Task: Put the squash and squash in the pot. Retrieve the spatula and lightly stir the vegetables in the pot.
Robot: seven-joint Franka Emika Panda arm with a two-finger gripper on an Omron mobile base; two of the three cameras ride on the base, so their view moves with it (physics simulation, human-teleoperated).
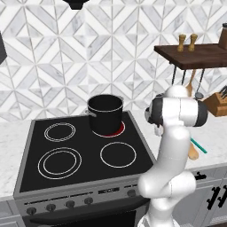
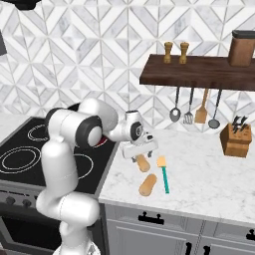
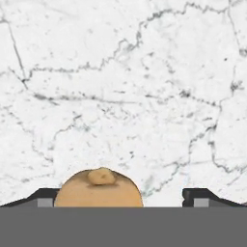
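Progress: early. Neither squash is in the pot (image 1: 105, 114), so far as can be judged. The pot stands on the rear right burner of the stove (image 1: 35, 177), centre of the left base view. Its inside is dark and cannot be checked.

In the right base view, both squash lie on the marble bench (image 2: 209, 169), centre frame. The far squash (image 2: 143, 163) sits directly under the gripper (image 2: 140, 154). The near squash (image 2: 148, 185) lies just below it in the frame, close to the bench edge. The spatula (image 2: 164, 175), teal handle, lies flat just right of the two squash, untouched.

Jaws: open wide, holding nothing. In the hand view the far squash (image 3: 99, 189) shows at bottom centre, stem end up, between the two fingertips (image 3: 43, 197), nearer the left one. Contact with either tip cannot be confirmed.

Remaining, by judgement: grip and carry the first squash, then the second, then fetch the spatula and stir. Every step is outstanding.

Obscured items:
- In the left base view the arm covers most of the bench work area; one squash (image 1: 193, 152) and part of the spatula (image 1: 199, 146) show at its right edge.
- In the hand view the lower part of the squash is cut off at the frame bottom.
- In the right base view the arm hides the pot.
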